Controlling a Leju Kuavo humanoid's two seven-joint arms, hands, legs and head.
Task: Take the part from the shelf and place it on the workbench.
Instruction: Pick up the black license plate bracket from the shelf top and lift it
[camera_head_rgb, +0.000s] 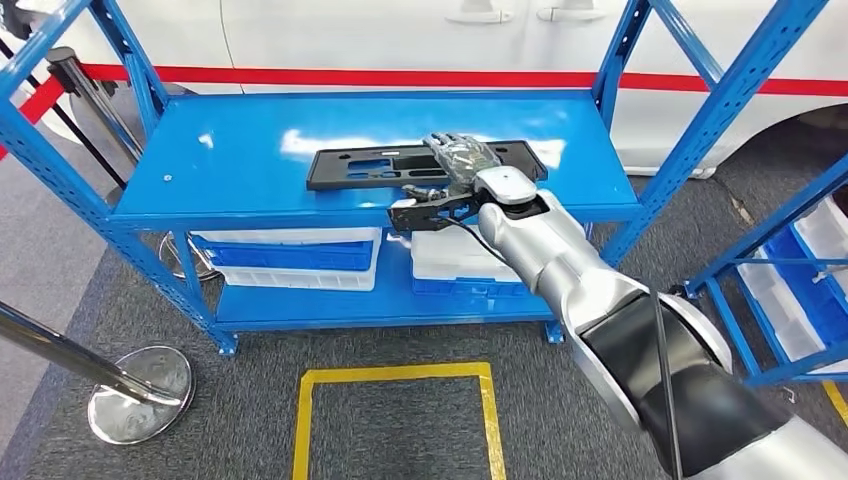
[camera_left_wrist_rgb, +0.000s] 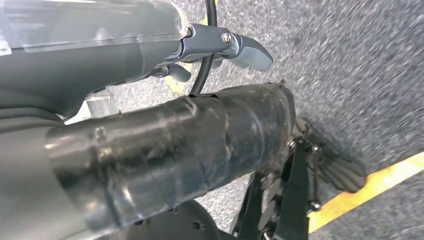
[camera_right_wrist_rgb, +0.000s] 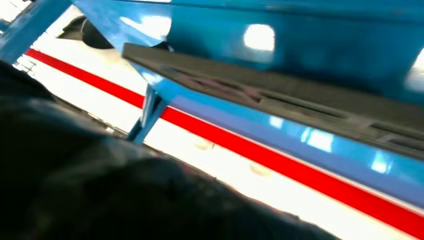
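The part (camera_head_rgb: 375, 167) is a flat black plastic frame with cut-outs, lying on the top board of the blue shelf (camera_head_rgb: 240, 150), right of its middle. My right hand (camera_head_rgb: 458, 170) reaches over the shelf's front edge, with its pale fingers (camera_head_rgb: 460, 152) laid on the part's right half. Its dark thumb (camera_head_rgb: 425, 208) is at the shelf's front lip. Whether the part is clamped I cannot tell. In the right wrist view the part (camera_right_wrist_rgb: 280, 97) shows edge-on against the blue board. My left hand (camera_left_wrist_rgb: 165, 145) hangs over the grey floor with nothing in it.
White-and-blue bins (camera_head_rgb: 290, 258) stand on the shelf's lower board. A white car is behind, with a red barrier belt in front of it. A chrome stanchion base (camera_head_rgb: 140, 392) is at the left, yellow floor tape (camera_head_rgb: 395, 374) in front, and another blue rack with bins (camera_head_rgb: 800, 290) at the right.
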